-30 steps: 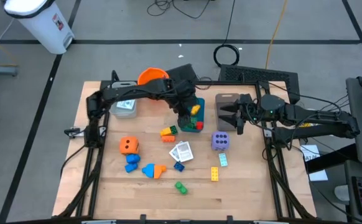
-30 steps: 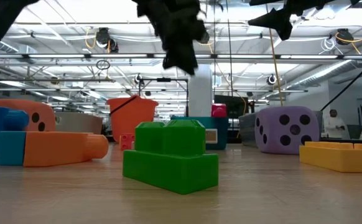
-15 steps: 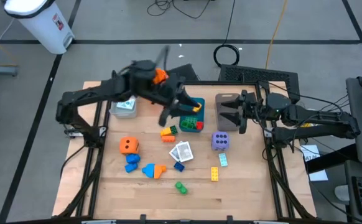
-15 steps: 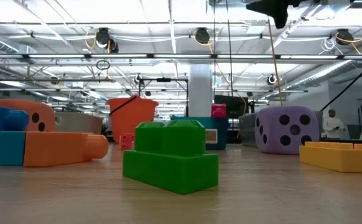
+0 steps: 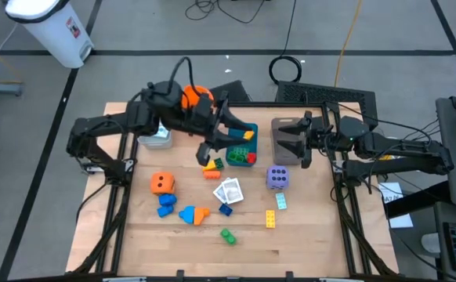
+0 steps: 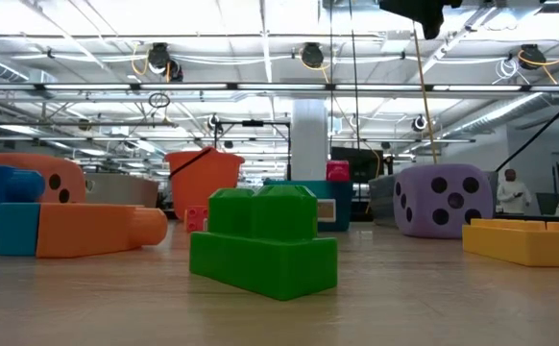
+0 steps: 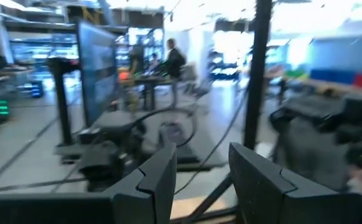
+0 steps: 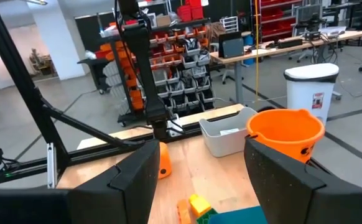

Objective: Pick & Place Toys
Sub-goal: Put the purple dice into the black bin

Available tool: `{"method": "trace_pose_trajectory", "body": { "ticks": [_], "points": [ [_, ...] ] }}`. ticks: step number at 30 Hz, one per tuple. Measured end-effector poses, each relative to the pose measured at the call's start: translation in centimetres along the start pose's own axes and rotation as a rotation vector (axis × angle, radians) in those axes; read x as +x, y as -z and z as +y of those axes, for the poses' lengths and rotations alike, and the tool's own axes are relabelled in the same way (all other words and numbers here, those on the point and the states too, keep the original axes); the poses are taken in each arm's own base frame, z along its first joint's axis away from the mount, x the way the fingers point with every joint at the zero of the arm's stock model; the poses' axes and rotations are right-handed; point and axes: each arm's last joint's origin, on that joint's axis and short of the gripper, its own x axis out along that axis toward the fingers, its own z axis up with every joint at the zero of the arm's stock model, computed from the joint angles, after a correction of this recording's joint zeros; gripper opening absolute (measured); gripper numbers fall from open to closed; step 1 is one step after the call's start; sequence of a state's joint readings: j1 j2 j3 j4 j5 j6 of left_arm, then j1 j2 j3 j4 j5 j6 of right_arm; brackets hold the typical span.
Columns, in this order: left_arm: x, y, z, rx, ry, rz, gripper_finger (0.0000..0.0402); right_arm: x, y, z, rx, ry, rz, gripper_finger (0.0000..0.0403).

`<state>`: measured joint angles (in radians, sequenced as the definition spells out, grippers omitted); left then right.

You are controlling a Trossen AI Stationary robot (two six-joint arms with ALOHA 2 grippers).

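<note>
hovering above the counter (image 5: pixel 306 235) in the high view, my left gripper (image 5: pixel 226 133) hangs over the teal tray (image 5: pixel 251 129) of bricks, while my right gripper (image 5: pixel 284 146) waits over the grey tray (image 5: pixel 284 124); the purple die (image 5: pixel 277 177), orange die (image 5: pixel 161 183) and white cards (image 5: pixel 229 190) lie loose. low view: a green brick (image 6: pixel 263 240) sits nearest. left wrist: my jaws stand partly open, empty. right wrist: jaws apart, empty, facing the orange bucket (image 8: pixel 286 134).
</note>
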<state>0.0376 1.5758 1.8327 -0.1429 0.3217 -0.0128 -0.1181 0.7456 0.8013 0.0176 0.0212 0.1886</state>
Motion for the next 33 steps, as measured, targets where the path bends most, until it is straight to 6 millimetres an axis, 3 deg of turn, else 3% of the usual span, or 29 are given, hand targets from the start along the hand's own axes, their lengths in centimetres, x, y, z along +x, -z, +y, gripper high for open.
{"method": "trace_pose_trajectory", "body": {
  "ticks": [21,25,33],
  "points": [
    [0.21,0.94,-0.44,0.69,-0.238,0.189,0.0152,0.0,0.06,-0.01,0.012,0.001,0.007,0.0226],
    [0.22,0.94,-0.53,0.943,-0.315,0.275,0.0152,0.0,0.07,-0.01,0.009,0.001,0.007,0.0226],
    [0.09,0.86,-0.33,1.64,-0.328,0.514,0.0152,0.0,0.05,-0.01,0.008,0.001,0.006,0.0226]
  ]
}}
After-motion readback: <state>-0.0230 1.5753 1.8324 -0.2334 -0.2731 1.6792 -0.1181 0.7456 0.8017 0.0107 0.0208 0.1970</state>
